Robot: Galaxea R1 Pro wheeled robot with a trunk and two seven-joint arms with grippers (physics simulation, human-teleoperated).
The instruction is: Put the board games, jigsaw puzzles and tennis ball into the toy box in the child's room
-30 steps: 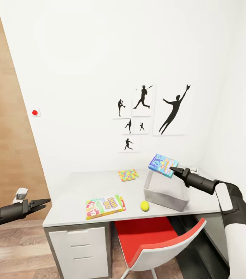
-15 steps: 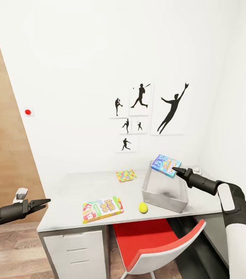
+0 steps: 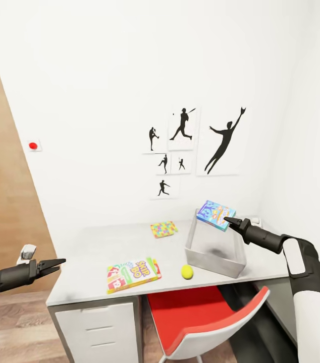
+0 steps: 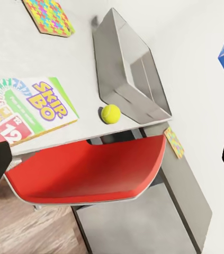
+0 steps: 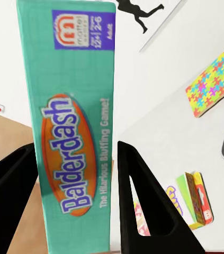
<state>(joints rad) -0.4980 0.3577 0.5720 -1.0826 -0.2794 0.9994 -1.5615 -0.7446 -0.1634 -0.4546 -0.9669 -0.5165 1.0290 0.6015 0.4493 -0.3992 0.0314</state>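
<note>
My right gripper (image 3: pixel 226 220) is shut on the blue board game (image 3: pixel 214 214), holding it tilted in the air over the far rim of the grey toy box (image 3: pixel 215 250). The right wrist view shows its teal Balderdash edge (image 5: pixel 72 132) clamped between the fingers. On the table (image 3: pixel 94 247) lie the SKIP-BO board game (image 3: pixel 132 274), the tennis ball (image 3: pixel 187 271) just in front of the toy box, and one jigsaw puzzle (image 3: pixel 163 228) near the wall. Another jigsaw puzzle (image 4: pixel 173 142) lies on the lower grey cabinet beside the table. My left gripper (image 3: pixel 60 261) hovers open and holds nothing, left of the table.
A red and white chair (image 3: pixel 200 315) is tucked under the table below the toy box. Pale drawers (image 3: pixel 97 327) sit under the table's left end. White walls close off the back and right, with sports silhouettes (image 3: pixel 195 146) hung above the table.
The whole picture has shifted a little as the camera moved. My right gripper still holds the blue board game over the toy box, and the left arm has not moved.
</note>
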